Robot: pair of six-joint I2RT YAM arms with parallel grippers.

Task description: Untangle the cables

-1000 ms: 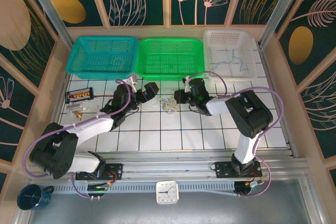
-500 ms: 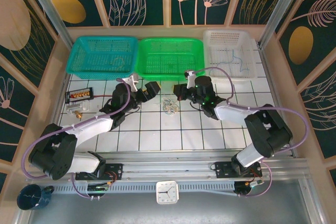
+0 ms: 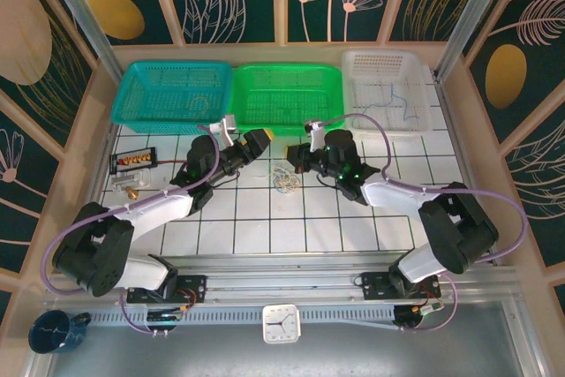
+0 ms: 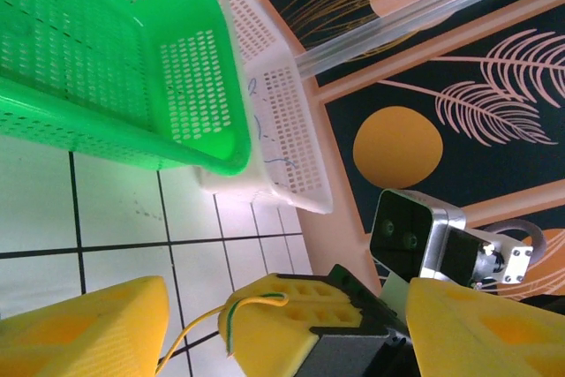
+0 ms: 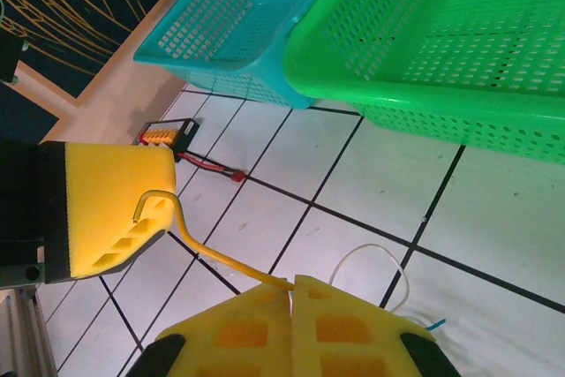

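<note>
The cables (image 3: 284,180) lie as a small pale clump on the white tiles between my two grippers. My right gripper (image 3: 294,158) is well above the clump. In its wrist view it (image 5: 313,284) is shut on a thin yellow cable (image 5: 207,253), which rises to the left and hooks over a yellow pad (image 5: 106,205) of the left gripper. A white loop (image 5: 380,258) and a blue tip (image 5: 433,325) stick out beside the shut jaws. My left gripper (image 3: 256,140) (image 4: 287,289) is open, its jaws standing on either side of the right gripper's fingertips and the yellow-green cable (image 4: 207,320).
Three baskets line the back: teal (image 3: 132,94), green (image 3: 247,116) and white (image 3: 357,99), the white one holding loose thin wires. A small connector board (image 3: 132,160) lies at the left. The green basket's wall (image 5: 441,121) is close behind the grippers.
The left gripper has shifted up and right toward the right gripper, and its jaws have narrowed. The right arm's elbow swung outward while its gripper stayed shut and rose away from the clump.
</note>
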